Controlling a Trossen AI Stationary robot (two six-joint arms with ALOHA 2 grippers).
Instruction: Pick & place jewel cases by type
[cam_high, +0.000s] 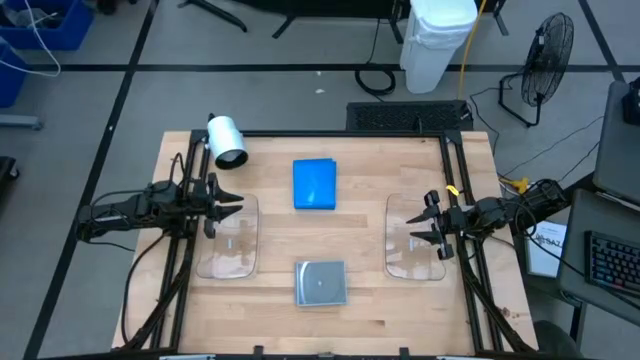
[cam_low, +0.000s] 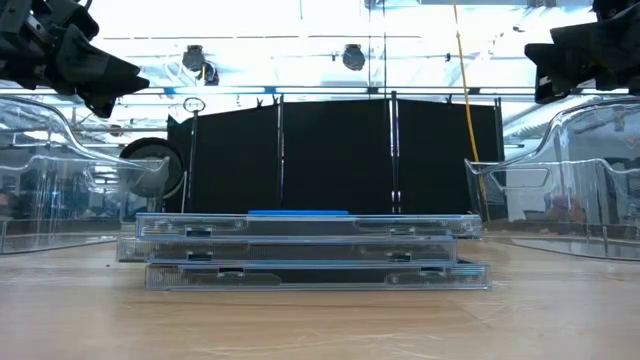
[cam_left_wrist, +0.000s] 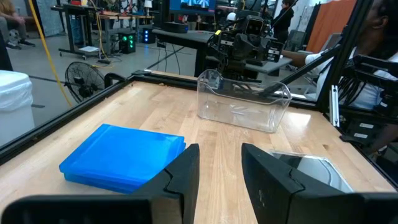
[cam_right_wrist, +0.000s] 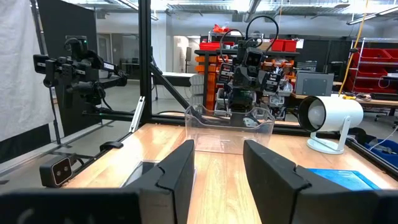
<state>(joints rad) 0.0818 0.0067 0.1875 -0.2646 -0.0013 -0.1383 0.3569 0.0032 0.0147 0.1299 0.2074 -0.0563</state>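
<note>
A stack of bright blue jewel cases (cam_high: 315, 185) lies flat near the table's middle, toward the far side; it also shows in the left wrist view (cam_left_wrist: 124, 155). A stack of grey translucent jewel cases (cam_high: 320, 283) lies flat near the near edge, seen edge-on in the low view (cam_low: 315, 250). My left gripper (cam_high: 237, 205) hovers open above the left clear tray (cam_high: 230, 240). My right gripper (cam_high: 416, 226) hovers open above the right clear tray (cam_high: 410, 240). Neither gripper touches anything.
A white cylindrical lamp or camera (cam_high: 226, 140) stands at the far left corner of the table. Black frame rails (cam_high: 180, 250) run along the table's left and right sides. Bare wood lies between the two case stacks and the trays.
</note>
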